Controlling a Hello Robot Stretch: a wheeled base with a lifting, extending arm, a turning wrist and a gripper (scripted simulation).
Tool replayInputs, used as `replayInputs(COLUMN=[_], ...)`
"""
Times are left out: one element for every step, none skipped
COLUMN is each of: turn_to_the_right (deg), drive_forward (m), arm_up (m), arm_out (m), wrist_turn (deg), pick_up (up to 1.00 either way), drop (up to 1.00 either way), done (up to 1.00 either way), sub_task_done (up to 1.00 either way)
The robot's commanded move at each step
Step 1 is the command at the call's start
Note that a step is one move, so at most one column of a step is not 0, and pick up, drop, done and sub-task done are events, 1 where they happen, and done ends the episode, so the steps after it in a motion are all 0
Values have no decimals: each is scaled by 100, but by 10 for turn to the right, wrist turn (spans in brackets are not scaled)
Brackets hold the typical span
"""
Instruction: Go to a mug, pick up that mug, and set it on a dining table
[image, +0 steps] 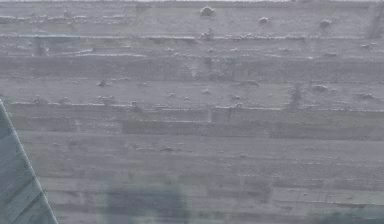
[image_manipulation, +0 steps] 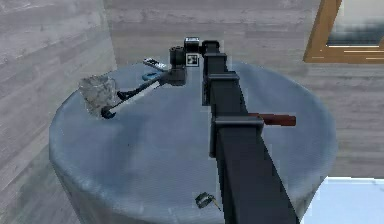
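A round grey-blue table (image_manipulation: 150, 150) takes up most of the arm side view. Near its left rim stands a pale grey, glassy, cup-sized thing (image_manipulation: 96, 92) that may be the mug. The dark arm (image_manipulation: 235, 130) rises from the bottom edge across the tabletop to two white marked squares (image_manipulation: 192, 55). Left of them the gripper (image_manipulation: 116, 104) slants down toward the pale thing, its thin fingers (image_manipulation: 135, 92) ending right beside it. I cannot tell whether the gripper holds anything, or whether it touches the pale thing.
A red-brown handled utensil (image_manipulation: 276, 120) lies on the table right of the arm, and a small dark item (image_manipulation: 205, 198) near the front rim. A wood-framed window (image_manipulation: 350, 35) is at the upper right. Ahead stands a grey plank wall (image: 200, 110), very close.
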Motion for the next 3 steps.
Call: replayInputs(turn_to_the_right=[0, 0, 0], drive_forward=[0, 0, 0], arm_up=[0, 0, -4], arm_out=[0, 0, 0], wrist_turn=[450, 420, 0], pick_up=[0, 0, 0], drop=[0, 0, 0], done=[0, 0, 0], sub_task_done=[0, 0, 0])
